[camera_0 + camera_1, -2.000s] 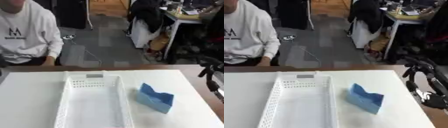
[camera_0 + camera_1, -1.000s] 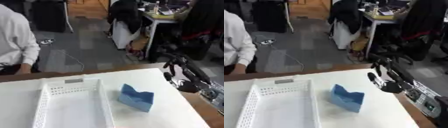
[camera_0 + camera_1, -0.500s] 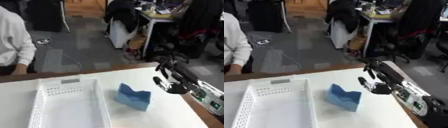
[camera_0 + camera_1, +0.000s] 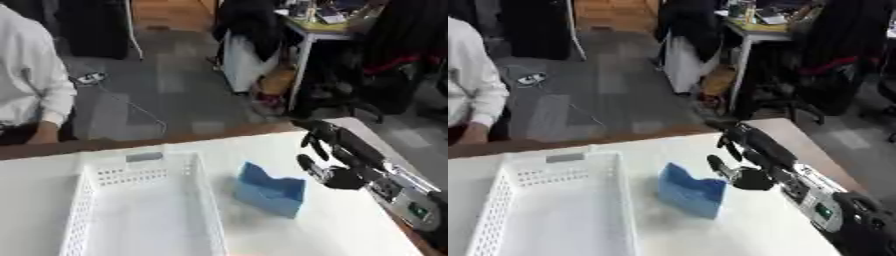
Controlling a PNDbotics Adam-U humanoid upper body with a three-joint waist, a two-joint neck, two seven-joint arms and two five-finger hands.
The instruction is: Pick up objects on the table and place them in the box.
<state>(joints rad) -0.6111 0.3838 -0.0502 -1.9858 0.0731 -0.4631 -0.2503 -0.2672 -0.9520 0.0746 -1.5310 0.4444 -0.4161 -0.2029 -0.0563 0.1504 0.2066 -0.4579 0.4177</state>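
Observation:
A blue block with a notched top stands on the white table, just right of the white perforated basket. My right hand comes in from the lower right and hovers open a little to the right of the block, fingers partly curled and pointing left, thumb toward the block. It does not touch the block. The basket holds nothing that I can see. My left hand shows in neither view.
A person in a white top sits at the table's far left edge, arm near the edge. Beyond the table are office chairs and a desk. The table's right edge runs close under my right forearm.
The camera has swung, so the whole scene shifted. My right hand has come in from the right edge and closed in on the blue block's right side.

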